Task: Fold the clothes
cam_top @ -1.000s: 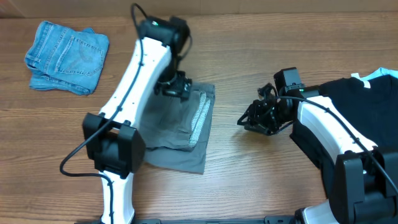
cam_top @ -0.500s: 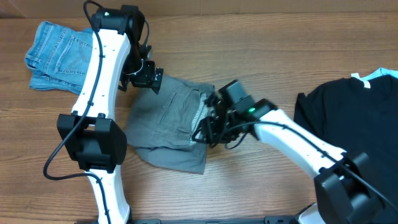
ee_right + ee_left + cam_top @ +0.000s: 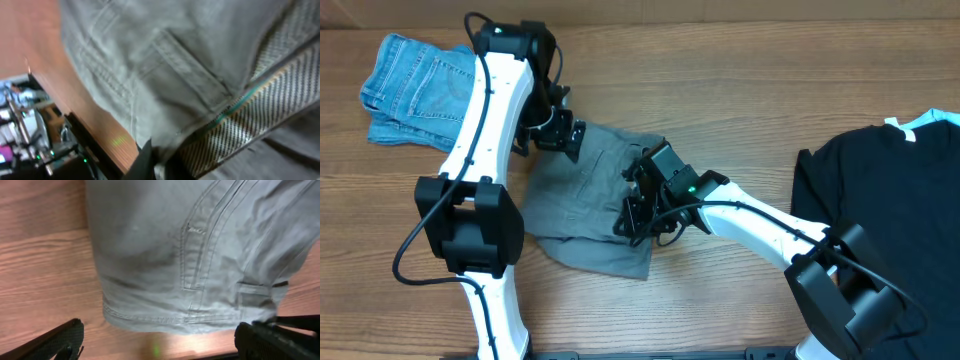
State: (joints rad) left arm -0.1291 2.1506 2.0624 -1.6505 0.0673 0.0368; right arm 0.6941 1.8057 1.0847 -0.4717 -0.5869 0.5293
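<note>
The grey-olive shorts [image 3: 582,195] lie folded in the middle of the table. My right gripper [image 3: 638,213] is down on their right edge and shut on the fabric. In the right wrist view the dark fingertips [image 3: 145,162] pinch a fold of the shorts [image 3: 150,65] next to the pale striped inner lining [image 3: 280,95]. My left gripper [image 3: 556,135] hovers open over the shorts' upper left corner. Its two fingers [image 3: 60,340] stand wide apart over bare wood, just off the hem of the shorts [image 3: 165,255], with nothing between them.
A folded light-blue denim garment [image 3: 425,90] lies at the back left. At the right edge of the wooden table [image 3: 740,110], a black T-shirt [image 3: 880,190] is spread out. The right arm stretches across the table's middle.
My right gripper has travelled left from beside the shorts onto their right edge and shut on the fabric. My left gripper has moved off the shorts toward the back left, still open.
</note>
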